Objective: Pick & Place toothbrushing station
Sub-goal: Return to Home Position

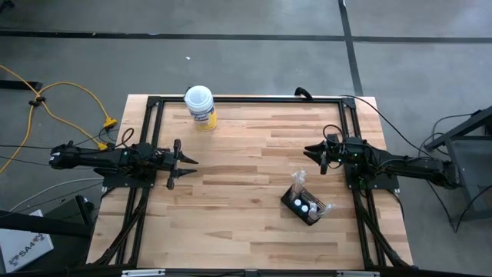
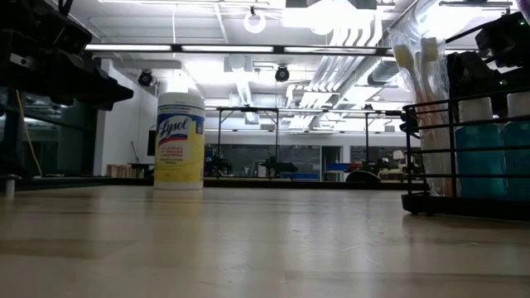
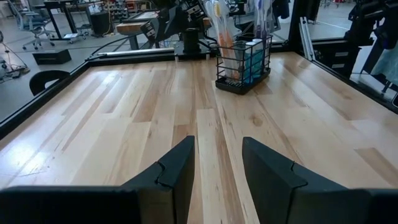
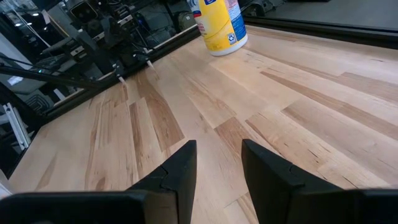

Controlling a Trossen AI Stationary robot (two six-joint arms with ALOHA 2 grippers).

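Note:
The toothbrushing station (image 1: 305, 205) is a small black wire holder with toothbrushes and teal bottles in it. It stands on its base on the table's right near part, and shows in the left wrist view (image 3: 243, 65) and the low view (image 2: 468, 141). My left gripper (image 1: 183, 163) is open and empty at the table's left side. My right gripper (image 1: 314, 159) is open and empty at the right side, a little beyond the station.
A white-lidded, yellow-labelled round canister (image 1: 201, 107) stands upright near the table's far edge, left of centre; it also shows in the low view (image 2: 180, 141) and the right wrist view (image 4: 221, 25). Bare wooden table (image 1: 246, 154) lies between the two grippers.

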